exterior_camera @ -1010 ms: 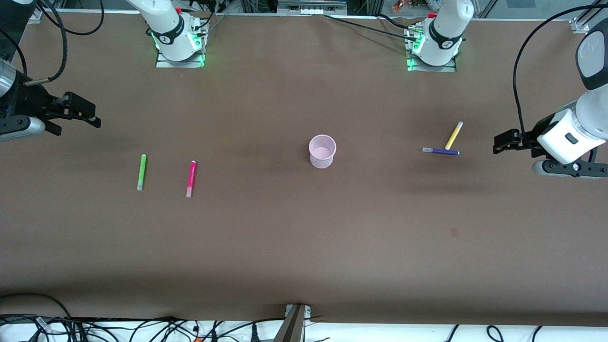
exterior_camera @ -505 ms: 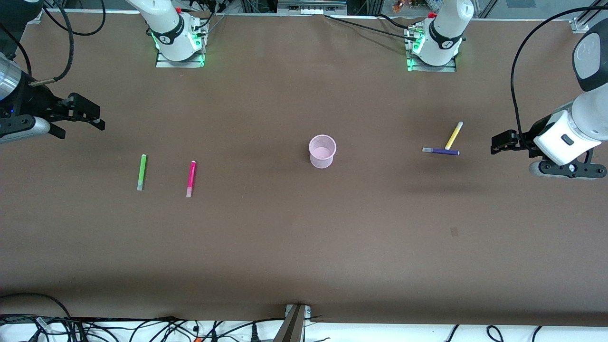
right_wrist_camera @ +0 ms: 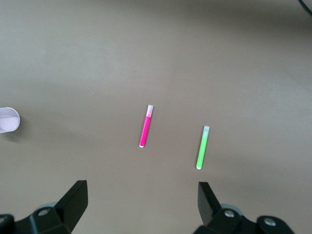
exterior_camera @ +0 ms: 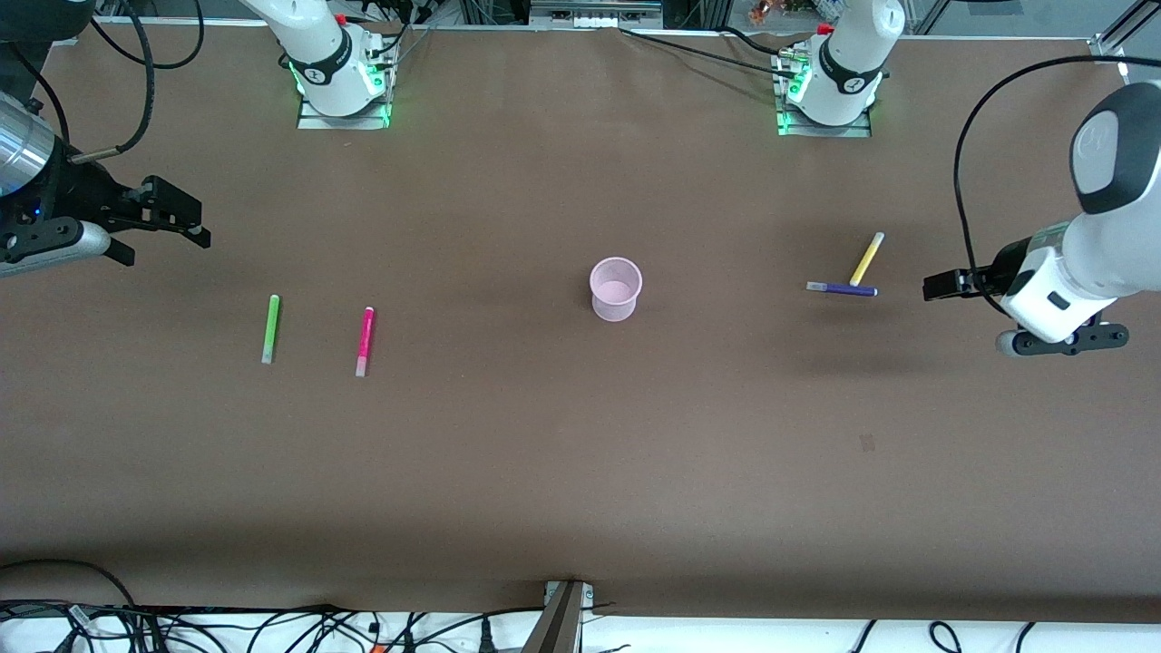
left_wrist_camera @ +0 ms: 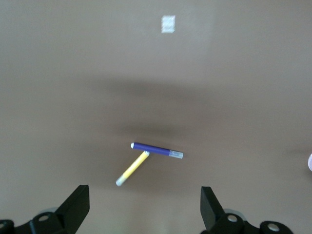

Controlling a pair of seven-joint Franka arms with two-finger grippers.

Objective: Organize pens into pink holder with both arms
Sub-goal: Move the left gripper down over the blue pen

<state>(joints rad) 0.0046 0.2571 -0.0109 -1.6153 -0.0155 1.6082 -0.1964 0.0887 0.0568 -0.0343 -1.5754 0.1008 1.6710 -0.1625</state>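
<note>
Now the brown table (exterior_camera: 580, 472) bears everything; both black 2-finger grippers, left gripper (exterior_camera: 939, 287) and right gripper (exterior_camera: 186, 220), hang spread and empty; the small translucent pink plastic holder (exterior_camera: 616, 288) stands mid-table, holding 0 pens; 4 slim pens lie flat: purple pen (exterior_camera: 842, 289) touching yellow pen (exterior_camera: 866, 258) toward the left arm's end, green pen (exterior_camera: 270, 328) and magenta pen (exterior_camera: 365, 341) toward the right arm's; approach seems in hand, and next each gripper should descend astride 1 pen.

- Pink holder (exterior_camera: 616, 288): translucent pale-pink cup, upright, empty, at frame centre.
- Green pen (exterior_camera: 270, 328) and magenta pen (exterior_camera: 365, 341): flat, roughly parallel, apart, left of centre.
- Purple pen (exterior_camera: 842, 289) and yellow pen (exterior_camera: 866, 258): flat, right of centre, yellow's lower end meeting purple.
</note>
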